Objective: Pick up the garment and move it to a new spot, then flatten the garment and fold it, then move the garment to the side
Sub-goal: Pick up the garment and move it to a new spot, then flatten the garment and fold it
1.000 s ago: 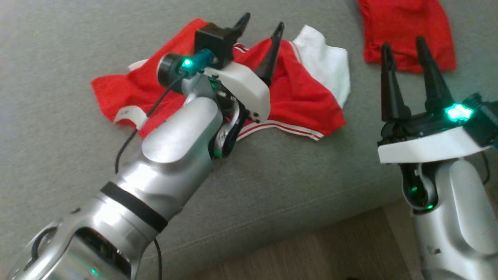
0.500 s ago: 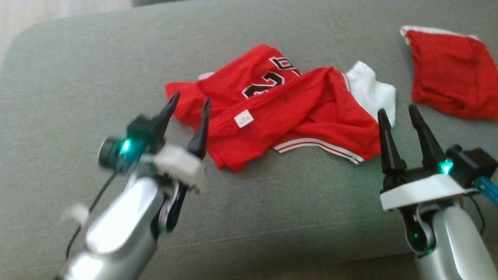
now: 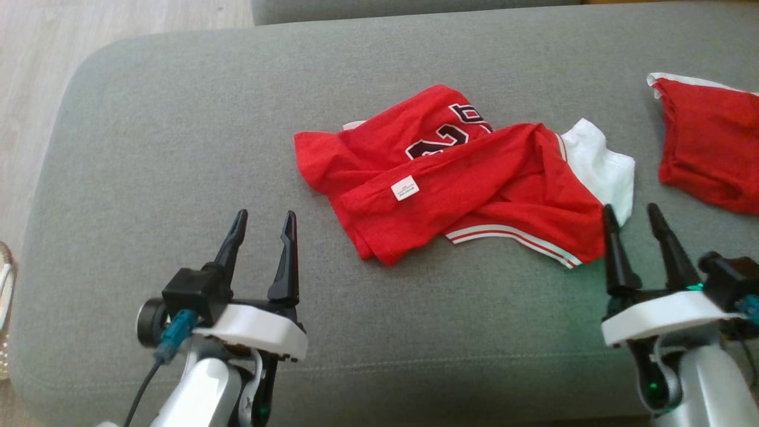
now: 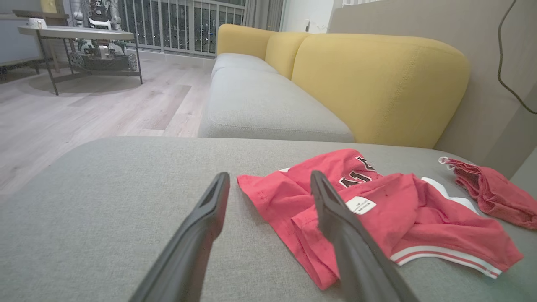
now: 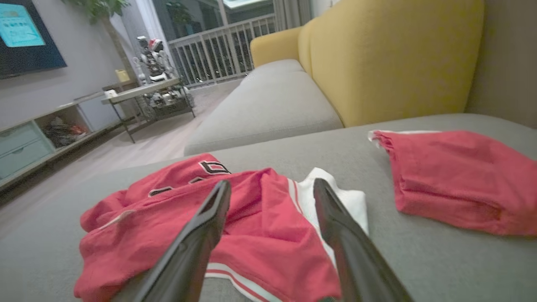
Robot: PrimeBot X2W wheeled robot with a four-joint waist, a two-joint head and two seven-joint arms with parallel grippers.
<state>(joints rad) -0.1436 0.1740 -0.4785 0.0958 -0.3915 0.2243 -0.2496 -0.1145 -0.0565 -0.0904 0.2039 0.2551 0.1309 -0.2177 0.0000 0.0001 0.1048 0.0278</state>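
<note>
One red jersey (image 3: pixel 450 190) lies crumpled mid-cushion on the grey sofa seat (image 3: pixel 178 148), partly folded over itself, with its white sleeve, striped hem and a small label showing. A second ago the left end effector (image 3: pixel 265 214) reached over it; now it has drawn back to the near left, clear of the cloth, fingers spread. The right end effector (image 3: pixel 630 207), also spread, hovers near the hem's right corner. Relocation looks finished, so flattening likely comes next. The fabric looks thin and limp, the seat coarsely woven. Another red garment (image 3: pixel 711 154) lies apart at the right.
</note>
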